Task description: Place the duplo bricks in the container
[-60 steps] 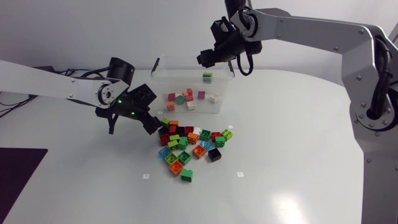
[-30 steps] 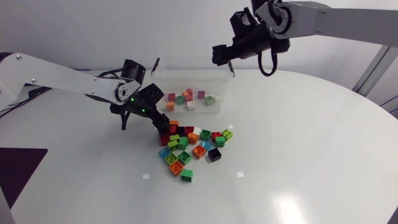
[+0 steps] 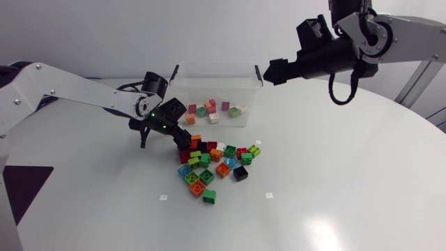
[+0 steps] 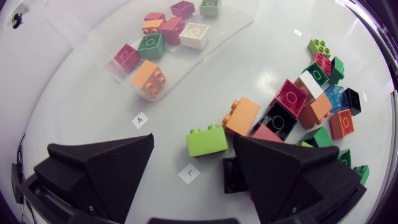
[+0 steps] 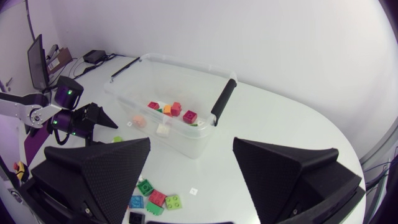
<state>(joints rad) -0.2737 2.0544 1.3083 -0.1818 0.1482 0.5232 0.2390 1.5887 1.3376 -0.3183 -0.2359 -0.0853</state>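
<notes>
— So, where are the duplo bricks (image 3: 212,167)?
— Most lie on the worktop (image 3: 334,181) beside the container (image 3: 217,65), some inside. The left pincer (image 4: 193,146) gapes astride a lime brick (image 4: 206,140); the right pincer (image 5: 191,149) gapes aloft.

Head overhead; wrists apparently share container (image 3: 209,77).

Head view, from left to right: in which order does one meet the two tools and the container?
Left tool → container → right tool. The pile of loose bricks lies before the container.
</notes>
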